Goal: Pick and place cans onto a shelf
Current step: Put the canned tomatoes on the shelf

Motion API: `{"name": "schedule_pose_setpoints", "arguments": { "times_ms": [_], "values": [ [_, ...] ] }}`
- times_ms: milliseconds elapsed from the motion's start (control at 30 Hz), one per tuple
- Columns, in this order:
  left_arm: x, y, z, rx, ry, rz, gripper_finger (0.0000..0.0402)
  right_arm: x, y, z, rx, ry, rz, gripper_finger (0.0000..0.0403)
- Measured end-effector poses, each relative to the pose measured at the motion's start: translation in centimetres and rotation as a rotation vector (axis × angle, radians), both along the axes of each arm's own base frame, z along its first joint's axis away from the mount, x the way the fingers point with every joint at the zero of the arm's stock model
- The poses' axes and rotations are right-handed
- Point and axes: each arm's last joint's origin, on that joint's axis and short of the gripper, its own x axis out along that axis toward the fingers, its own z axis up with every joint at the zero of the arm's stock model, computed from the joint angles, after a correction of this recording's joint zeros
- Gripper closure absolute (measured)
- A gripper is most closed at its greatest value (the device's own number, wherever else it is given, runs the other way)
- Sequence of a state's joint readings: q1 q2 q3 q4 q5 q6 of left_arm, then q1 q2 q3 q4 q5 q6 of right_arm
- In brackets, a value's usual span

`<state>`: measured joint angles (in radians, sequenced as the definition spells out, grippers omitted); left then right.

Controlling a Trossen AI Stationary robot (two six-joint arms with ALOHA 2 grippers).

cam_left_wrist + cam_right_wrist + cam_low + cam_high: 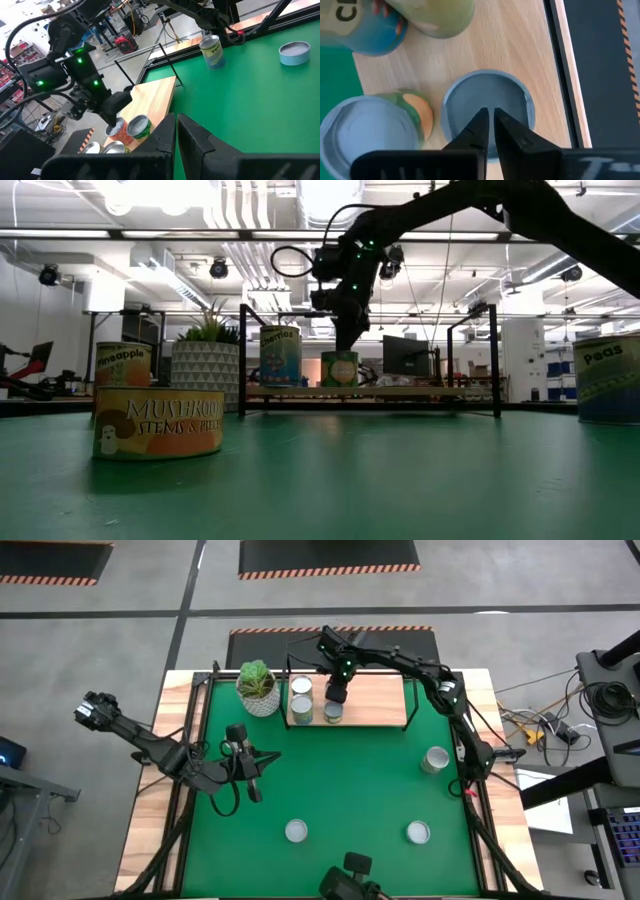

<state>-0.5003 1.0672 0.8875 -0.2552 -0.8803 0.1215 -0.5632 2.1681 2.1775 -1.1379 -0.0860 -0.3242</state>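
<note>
Loose cans: four we see on the green mat (330,780), at (296,831), (418,832) and (435,759).
Left gripper (254,791): parked over the mat, jaws shut on nothing.
Shelf (375,700): cans sit at its left end.
Right gripper (488,131): just above one can (489,106), fingers pinched together, holding nothing.
Risk: we fear that lifting away crookedly could clip this can and knock over its neighbours.
</note>
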Motion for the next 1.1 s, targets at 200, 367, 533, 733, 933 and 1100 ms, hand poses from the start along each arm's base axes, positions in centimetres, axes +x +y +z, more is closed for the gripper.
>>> {"name": "schedule_pose_setpoints", "arguments": {
  "times_ms": [200, 367, 533, 733, 933, 1100],
  "values": [
    [0.0, 0.0, 0.0, 0.000, 0.000, 0.000, 0.0402, 0.0, 0.0, -0.9, 0.017, 0.004, -0.034, 0.0393],
    [0.0, 0.0, 0.0, 0.000, 0.000, 0.000, 0.0402, 0.1, 0.0, -1.5, 0.024, 0.000, -0.052, 0.0394],
    [0.0, 0.0, 0.0, 0.000, 0.000, 0.000, 0.0402, 0.2, 0.2, -1.5, 0.025, -0.002, -0.054, 0.0394],
    [0.0, 0.0, 0.0, 0.000, 0.000, 0.000, 0.0402, 0.7, 1.0, -1.4, 0.028, 0.004, -0.032, 0.0394],
    [0.0, 0.0, 0.0, 0.000, 0.000, 0.000, 0.0402, 0.7, 1.1, -1.4, 0.033, 0.005, -0.046, 0.0394],
    [0.0, 0.0, 0.0, 0.000, 0.000, 0.000, 0.0402, 0.6, 1.3, -1.3, 0.032, 0.009, -0.044, 0.0394]
  ]
}}
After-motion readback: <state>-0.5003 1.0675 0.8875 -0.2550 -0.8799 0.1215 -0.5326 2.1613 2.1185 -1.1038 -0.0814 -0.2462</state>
